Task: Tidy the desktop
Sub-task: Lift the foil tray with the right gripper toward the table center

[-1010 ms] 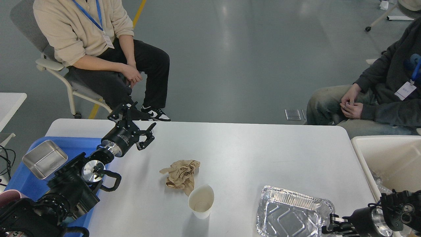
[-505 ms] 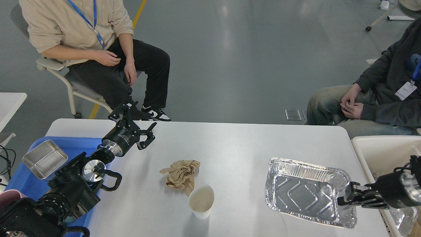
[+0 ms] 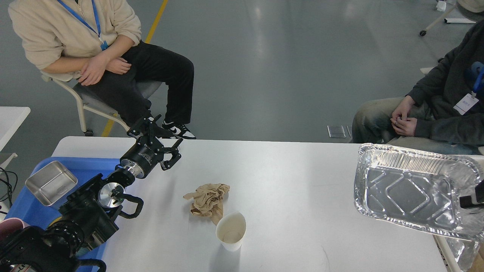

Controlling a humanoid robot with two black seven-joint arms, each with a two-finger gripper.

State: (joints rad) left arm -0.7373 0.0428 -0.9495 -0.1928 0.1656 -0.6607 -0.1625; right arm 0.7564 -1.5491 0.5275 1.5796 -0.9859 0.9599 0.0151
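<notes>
Left hand (image 3: pixel 157 138): hovers at the upper left of the white counter (image 3: pixel 272 181), fingers spread wide with nothing between them; small print on its black barrel is too fine to read.
Right hand (image 3: pixel 472 199): only a dark sliver shows at the right edge of the frame, in front of the foil tray's right end; I cannot tell how its fingers stand.
Foil tray: lifted clear of the counter at the far right, tilted so its ribbed inside faces the viewer; its lower right corner is cut off by the frame.
Writing: two seated people wear blue lanyards with badges, text illegible.
Counter: fills the lower middle of the frame, its near edge cut off.
Crumpled brown paper (image 3: pixel 208 198): lies at the counter's middle, touching the paper cup (image 3: pixel 231 230) just below it.
Paper cup: upright, open, a little residue inside.
Blue tray (image 3: pixel 94 166): lower left, mostly hidden by the left arm, holding a steel box (image 3: pixel 51 182).
</notes>
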